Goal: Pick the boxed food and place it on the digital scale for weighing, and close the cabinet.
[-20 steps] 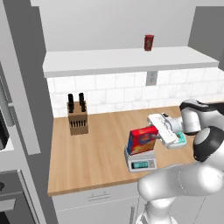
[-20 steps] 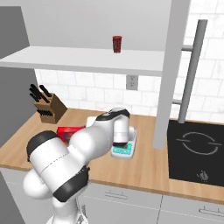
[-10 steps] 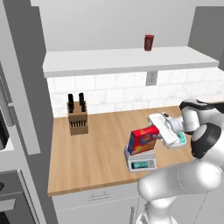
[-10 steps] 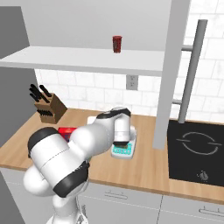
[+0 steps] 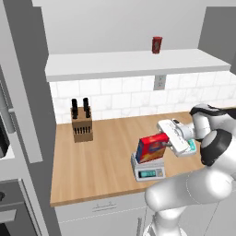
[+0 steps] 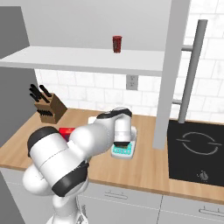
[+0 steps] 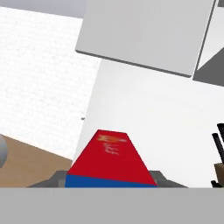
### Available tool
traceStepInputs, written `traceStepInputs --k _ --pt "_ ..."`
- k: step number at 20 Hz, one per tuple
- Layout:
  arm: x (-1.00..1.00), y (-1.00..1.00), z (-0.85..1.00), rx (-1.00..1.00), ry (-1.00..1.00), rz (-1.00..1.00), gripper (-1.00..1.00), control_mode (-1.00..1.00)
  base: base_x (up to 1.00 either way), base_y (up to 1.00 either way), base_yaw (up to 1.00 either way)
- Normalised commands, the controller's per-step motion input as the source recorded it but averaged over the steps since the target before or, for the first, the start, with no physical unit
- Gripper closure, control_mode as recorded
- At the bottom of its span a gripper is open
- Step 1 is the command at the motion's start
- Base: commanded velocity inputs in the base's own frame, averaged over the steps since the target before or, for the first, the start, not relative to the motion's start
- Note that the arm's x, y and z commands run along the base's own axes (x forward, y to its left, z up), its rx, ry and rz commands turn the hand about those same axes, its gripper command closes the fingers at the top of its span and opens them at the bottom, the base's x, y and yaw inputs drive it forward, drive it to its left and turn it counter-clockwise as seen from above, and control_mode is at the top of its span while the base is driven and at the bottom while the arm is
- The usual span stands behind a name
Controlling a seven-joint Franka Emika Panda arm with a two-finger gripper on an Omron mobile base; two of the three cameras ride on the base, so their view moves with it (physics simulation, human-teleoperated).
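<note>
Nearest the front edge of the worktop [image 5: 101,156], the digital scale [image 5: 148,171], with the boxed food [image 5: 152,148] lying on its platform, a little tilted. Just beside, at the right end of the carton, the hand [image 5: 169,140], clamped on the boxed food and not yet let go. Almost no change against one second ago: same place for carton and scale, only a very small shift of the hand. Looks like the placing is nearly done, with the release as the step now. Further back, a knife block [image 5: 82,126] at the wall and a small dark red can [image 5: 156,45] on the shelf [image 5: 129,64]. Off to the side, the cabinet [image 6: 173,70] with its door standing open, so still to be closed. No readable writing: only a blurred yellow-orange mark on the red face, and unclear figures on the teal display.
</note>
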Motion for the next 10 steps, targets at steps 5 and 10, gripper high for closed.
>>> traceStepInputs --k 5,10 --pt "0.00 -0.02 0.00 0.00 -0.05 -0.01 -1.00 -1.00 0.00 0.00 0.00" --pt "0.01 0.00 0.00 0.00 -0.01 -0.02 -1.00 -1.00 0.00 0.00 0.00"
